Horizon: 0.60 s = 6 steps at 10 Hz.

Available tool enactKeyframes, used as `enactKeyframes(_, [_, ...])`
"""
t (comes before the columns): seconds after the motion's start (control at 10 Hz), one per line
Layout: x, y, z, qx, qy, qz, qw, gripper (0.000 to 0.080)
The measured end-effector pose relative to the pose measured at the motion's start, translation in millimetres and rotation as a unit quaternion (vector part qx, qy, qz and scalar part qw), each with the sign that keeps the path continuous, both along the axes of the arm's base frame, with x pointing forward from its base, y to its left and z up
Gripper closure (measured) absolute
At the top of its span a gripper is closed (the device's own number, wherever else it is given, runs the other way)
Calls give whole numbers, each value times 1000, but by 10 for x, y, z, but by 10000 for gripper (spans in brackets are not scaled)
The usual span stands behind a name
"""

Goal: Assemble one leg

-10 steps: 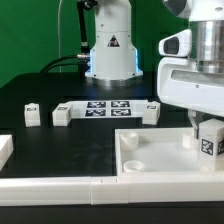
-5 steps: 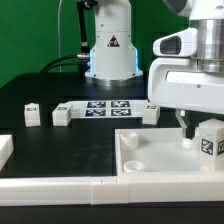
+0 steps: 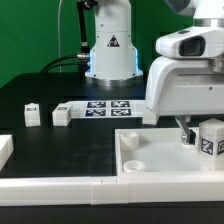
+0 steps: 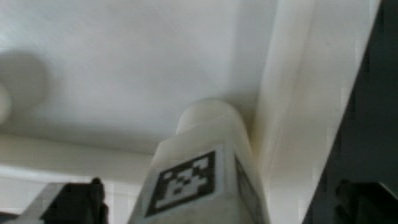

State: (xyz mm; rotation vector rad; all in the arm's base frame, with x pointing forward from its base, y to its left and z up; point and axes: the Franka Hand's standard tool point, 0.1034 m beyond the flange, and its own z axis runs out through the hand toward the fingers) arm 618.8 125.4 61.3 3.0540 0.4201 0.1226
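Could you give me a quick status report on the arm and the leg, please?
Gripper low over the white panel, jaws open. Leg upright at the panel's corner on the exterior view's right. Nothing visibly in the way.

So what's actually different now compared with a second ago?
The arm's white head has turned in place, leaving the gripper beside the leg, which stands on the white panel apart from the fingers. The leg, the panel, the marker board and the small loose parts haven't moved.

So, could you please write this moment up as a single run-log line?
step: leg assembly | leg: upright on white panel, near right corner | claw: beside leg, open | spare legs: on table
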Motion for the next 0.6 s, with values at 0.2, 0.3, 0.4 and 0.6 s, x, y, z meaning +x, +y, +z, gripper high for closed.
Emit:
enactKeyframes(0.2, [21,10,14,-23,18,108,994,150])
enactKeyframes(0.3, [32,-4,17,-32,20,171,985,150])
enactKeyframes(0.4, [34,-13,16,-33,21,177,983,150])
enactKeyframes(0.6, [34,-15,16,-32,21,171,985,152])
